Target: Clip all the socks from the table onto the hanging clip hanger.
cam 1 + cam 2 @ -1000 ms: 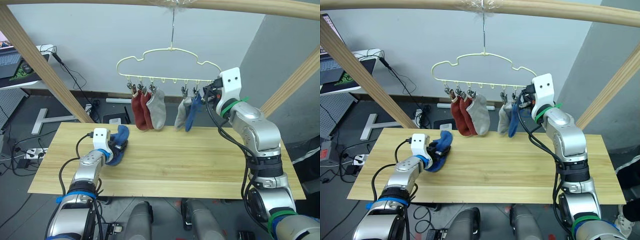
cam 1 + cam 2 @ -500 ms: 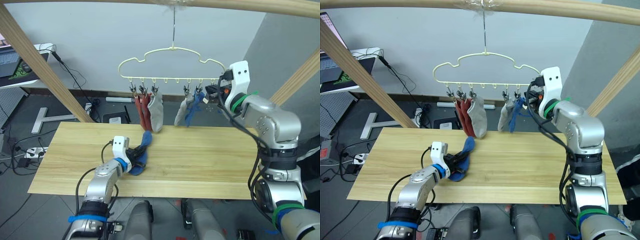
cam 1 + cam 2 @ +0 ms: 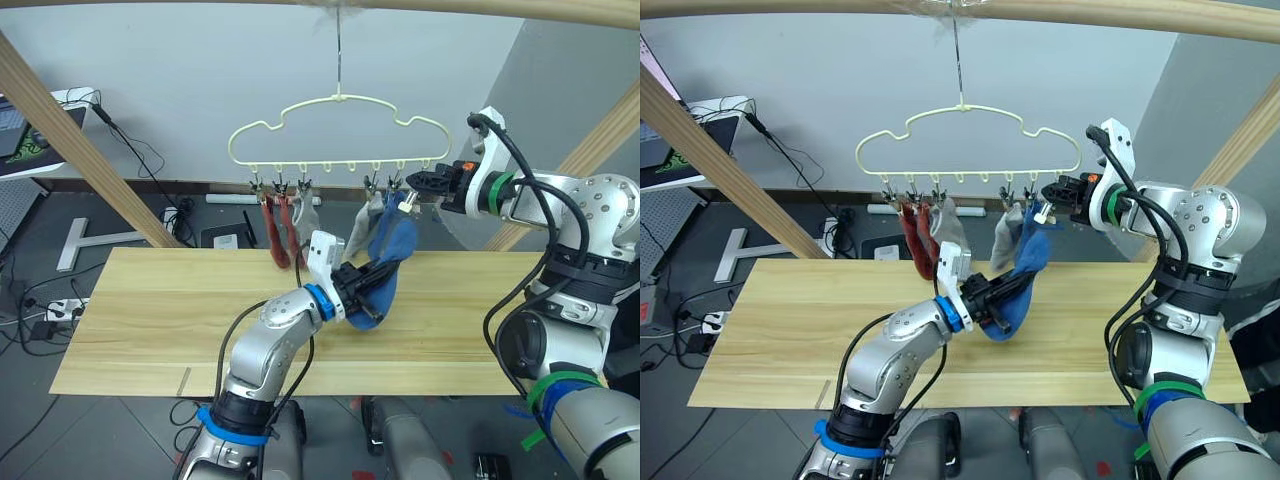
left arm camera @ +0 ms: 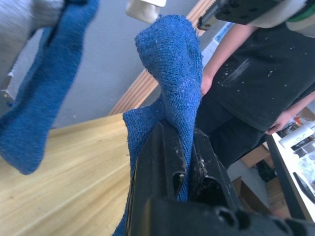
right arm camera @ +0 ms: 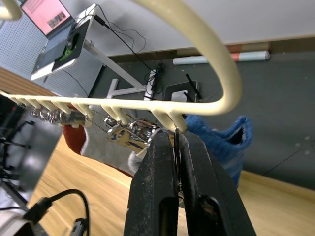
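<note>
Socks: my left gripper (image 3: 368,283) clenches a blue sock (image 3: 385,262) below the hanger (image 3: 338,128); my right gripper (image 5: 176,142) pinches its end clip (image 5: 174,138). Left wrist view adds a person (image 4: 246,88).

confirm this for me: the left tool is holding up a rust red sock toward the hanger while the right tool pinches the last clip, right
Not quite: the sock in the left tool is blue, not rust red, as the left wrist view shows. The two rust red socks already hang from the clip hanger. The rest stands: the right tool is closed on the end clip.
</note>
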